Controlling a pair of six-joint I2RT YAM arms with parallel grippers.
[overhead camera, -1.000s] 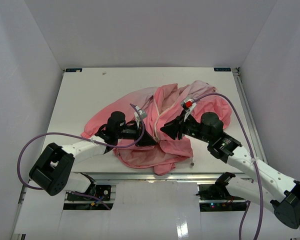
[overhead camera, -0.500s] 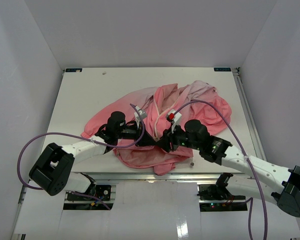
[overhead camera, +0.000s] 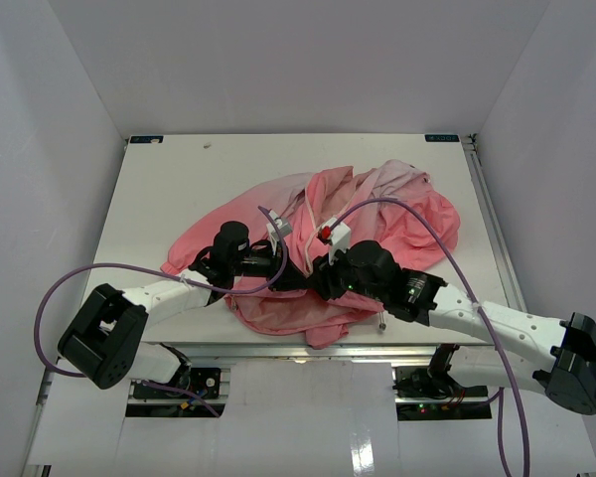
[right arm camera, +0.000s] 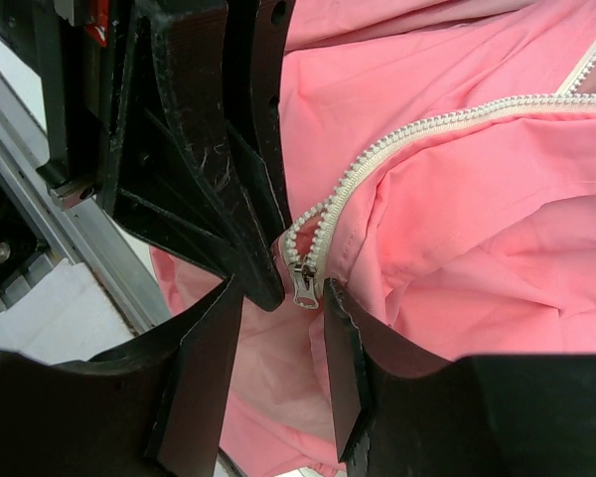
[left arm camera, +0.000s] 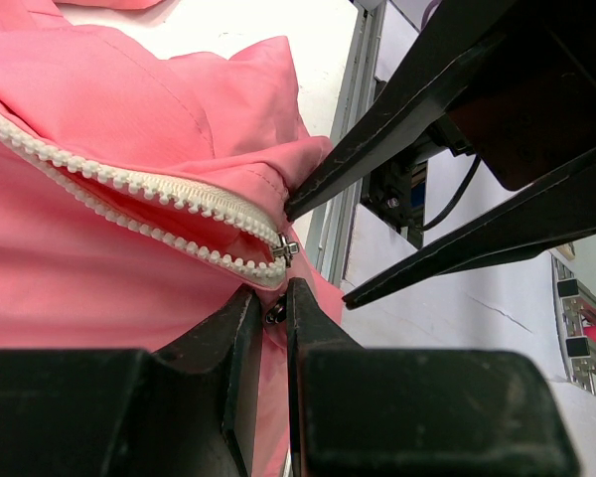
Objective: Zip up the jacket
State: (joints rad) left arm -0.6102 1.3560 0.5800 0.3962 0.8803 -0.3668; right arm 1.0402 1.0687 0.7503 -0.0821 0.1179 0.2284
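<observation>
The jacket (overhead camera: 377, 214) lies crumpled on the tabletop (overhead camera: 179, 179), spreading from the centre toward 3 o'clock, and its lower folds reach the near edge at 6 o'clock, beside the metal rail (left arm camera: 353, 149). Bare tabletop shows from 9 to 12 o'clock.

The left gripper (left arm camera: 275, 318) is clamped on the jacket just below the foot of the white zipper teeth (left arm camera: 129, 179). The right gripper (right arm camera: 278, 328) is spread open, and the metal slider (right arm camera: 304, 283) sits just ahead of the gap between its fingers (right arm camera: 204, 378). The two grippers meet tip to tip over the jacket's near side, close to that edge.
</observation>
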